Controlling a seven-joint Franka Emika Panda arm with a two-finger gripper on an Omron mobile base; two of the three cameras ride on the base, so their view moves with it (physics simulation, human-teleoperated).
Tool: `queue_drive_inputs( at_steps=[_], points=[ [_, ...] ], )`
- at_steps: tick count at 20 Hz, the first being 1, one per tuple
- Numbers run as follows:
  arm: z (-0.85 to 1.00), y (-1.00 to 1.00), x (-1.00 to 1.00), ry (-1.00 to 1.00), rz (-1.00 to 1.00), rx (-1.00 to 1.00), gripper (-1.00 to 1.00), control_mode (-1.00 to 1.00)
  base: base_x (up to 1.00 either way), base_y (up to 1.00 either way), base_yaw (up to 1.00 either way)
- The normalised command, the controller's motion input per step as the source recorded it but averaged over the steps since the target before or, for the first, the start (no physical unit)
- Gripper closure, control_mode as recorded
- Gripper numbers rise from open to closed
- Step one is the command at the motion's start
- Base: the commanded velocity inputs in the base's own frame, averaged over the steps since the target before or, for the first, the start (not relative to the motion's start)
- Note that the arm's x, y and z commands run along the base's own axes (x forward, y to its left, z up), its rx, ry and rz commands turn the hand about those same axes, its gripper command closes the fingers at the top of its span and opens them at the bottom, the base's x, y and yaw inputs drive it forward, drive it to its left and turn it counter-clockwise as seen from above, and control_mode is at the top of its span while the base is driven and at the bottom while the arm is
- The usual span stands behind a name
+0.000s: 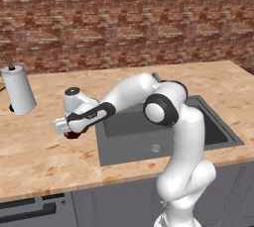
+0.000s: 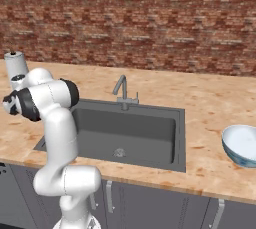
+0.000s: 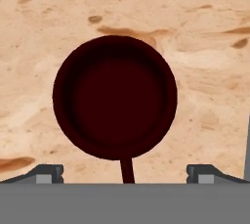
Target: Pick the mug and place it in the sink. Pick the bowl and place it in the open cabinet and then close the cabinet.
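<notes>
Paper towel roll [image 1: 19, 90] stands at the far left of the desk [image 1: 44, 151], and next along comes the pincer [image 3: 124, 173], hanging straight over the mug [image 3: 114, 97] with its tips spread wide apart, one on each side, nothing clamped. The mug sits upright on the desk just left of the sink [image 1: 129, 146], apart from the basin's edge, its thin handle pointing back toward the hand. Risk from here, I'd say: the tips straddle a round rim, so an off-centre descent could nudge the mug sideways or pinch the handle and tip it. Further right, the faucet [image 2: 121, 91] stands behind the basin, something the carry could clip. At the far right, the bowl [image 2: 242, 145] waits on the desk, well apart from the sink. The hand view gives the mug's open mouth and the tips' spread; the left base view gives just a dark sliver of it under the hand; the right base view alone brings in bowl and faucet.
</notes>
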Motion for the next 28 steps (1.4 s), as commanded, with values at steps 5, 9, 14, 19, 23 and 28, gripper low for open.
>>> queue_drive_inputs(
  at_steps=[5, 9, 14, 19, 23, 28],
  points=[
    [-0.07, 0.0, 0.0, 0.01, 0.0, 0.0, -1.0, -1.0, 0.0, 0.0, 0.0],
    [-0.05, 0.0, 0.0, 0.01, 0.0, 0.0, -1.0, -1.0, 0.0, 0.0, 0.0],
    [-0.13, 0.0, 0.0, 0.01, 0.0, 0.0, -1.0, -1.0, 0.0, 0.0, 0.0],
    [-0.04, 0.0, 0.0, 0.0, 0.0, 0.0, 1.0, -1.0, 0.0, 0.0, 0.0],
    [0.0, 0.0, 0.0, 0.0, 0.0, 0.0, 1.0, -1.0, 0.0, 0.0, 0.0],
    [0.0, 0.0, -0.01, 0.0, 0.0, 0.0, 1.0, -1.0, 0.0, 0.0, 0.0]
  ],
)
